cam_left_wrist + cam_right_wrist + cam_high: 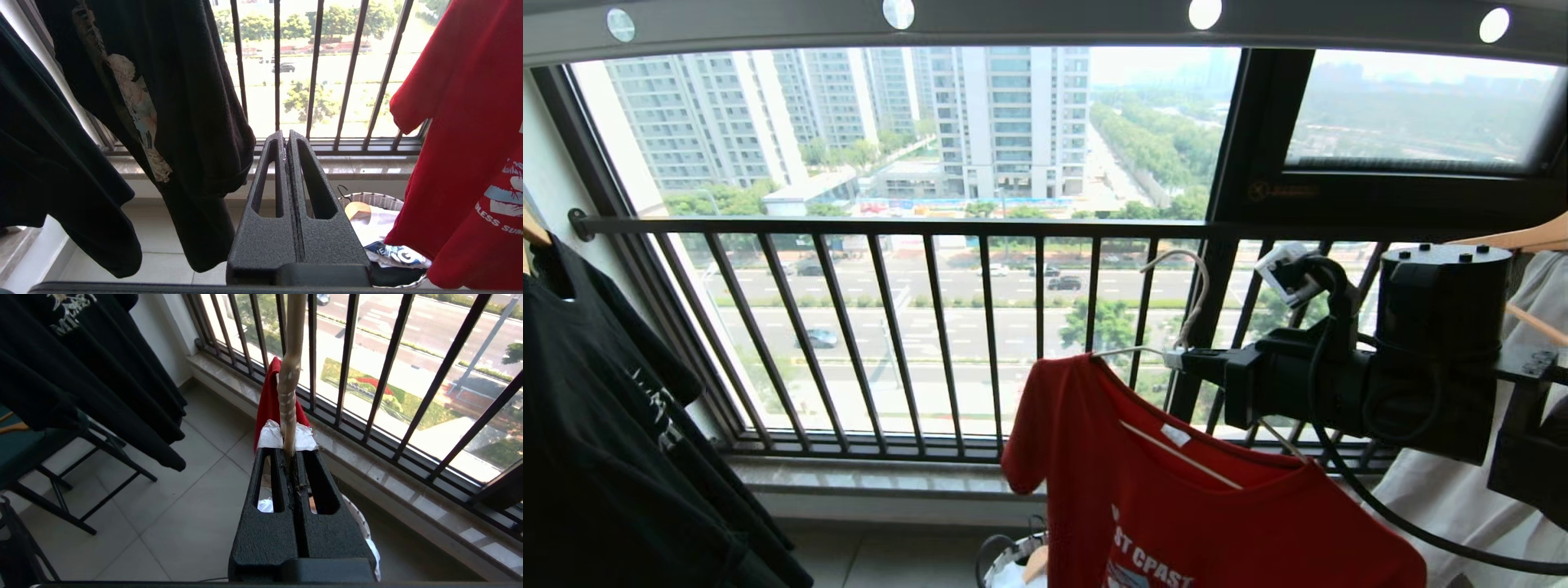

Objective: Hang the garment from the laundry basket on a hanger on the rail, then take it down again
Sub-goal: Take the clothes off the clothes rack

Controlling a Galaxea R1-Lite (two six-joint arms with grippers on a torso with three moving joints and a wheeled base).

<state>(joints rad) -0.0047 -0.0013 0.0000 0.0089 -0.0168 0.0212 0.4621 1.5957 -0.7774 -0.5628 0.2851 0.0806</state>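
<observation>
- The right gripper (1186,359) pinches the neck of the thin white wire hanger (1188,306), its fingers pressed together on it.
- The red short-sleeved T-shirt with white lettering (1176,506) hangs on that hanger, well below the broad grey overhead rail pierced with round holes (1045,23).
- The hook's long axis points up toward the rail, so I judge the next move is a lift.
- The left gripper (287,141) is empty, fingers pressed together, and lies farther from the rail.

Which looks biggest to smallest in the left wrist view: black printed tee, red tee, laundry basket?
1. black printed T-shirt
2. red T-shirt, cut off by the frame edge, so its full size is unsure
3. laundry basket, mostly hidden behind the left gripper and the red shirt
</observation>
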